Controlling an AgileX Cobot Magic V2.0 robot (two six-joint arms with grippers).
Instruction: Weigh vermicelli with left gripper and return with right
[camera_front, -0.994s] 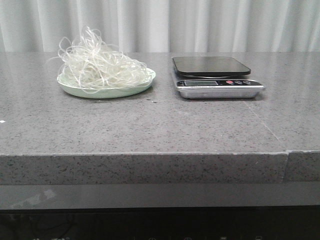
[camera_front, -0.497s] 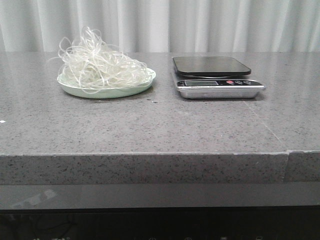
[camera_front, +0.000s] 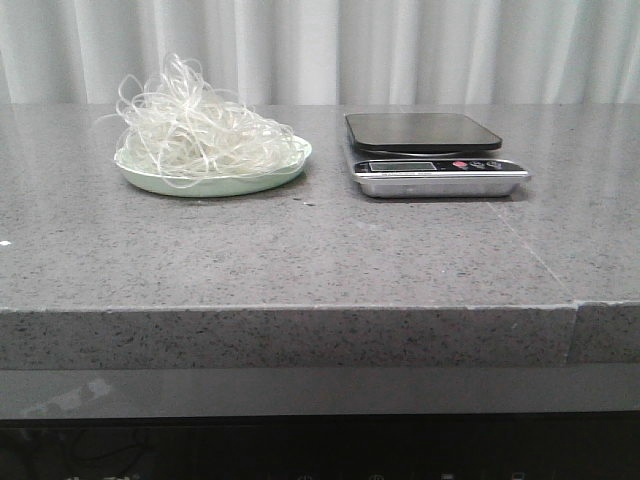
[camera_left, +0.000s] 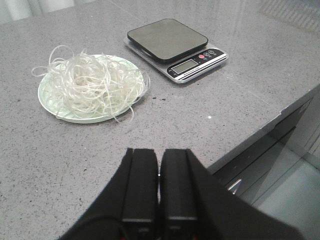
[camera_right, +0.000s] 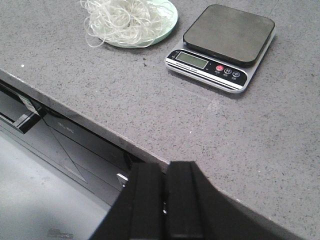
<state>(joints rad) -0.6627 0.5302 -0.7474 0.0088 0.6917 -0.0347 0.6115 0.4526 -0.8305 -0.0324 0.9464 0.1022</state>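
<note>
grey stone counter (camera_front: 300, 250) with a kitchen scale (camera_front: 432, 152) on it, vermicelli (camera_front: 190, 130) piled on the pale green plate (camera_front: 215, 183) beside it, left gripper (camera_left: 159, 170) and right gripper (camera_right: 165, 190) both pressed together, holding nothing

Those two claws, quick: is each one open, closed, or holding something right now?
Left gripper: closed, holding nothing; the noodles lie on their plate.
Right gripper: closed, holding nothing.

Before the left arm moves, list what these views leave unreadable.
- Scale display: too small to read in the front view.
- Plate centre: hidden under the vermicelli.
- Vermicelli's far edge: cut off in the right wrist view.
- Both arms: outside the front view.
</note>
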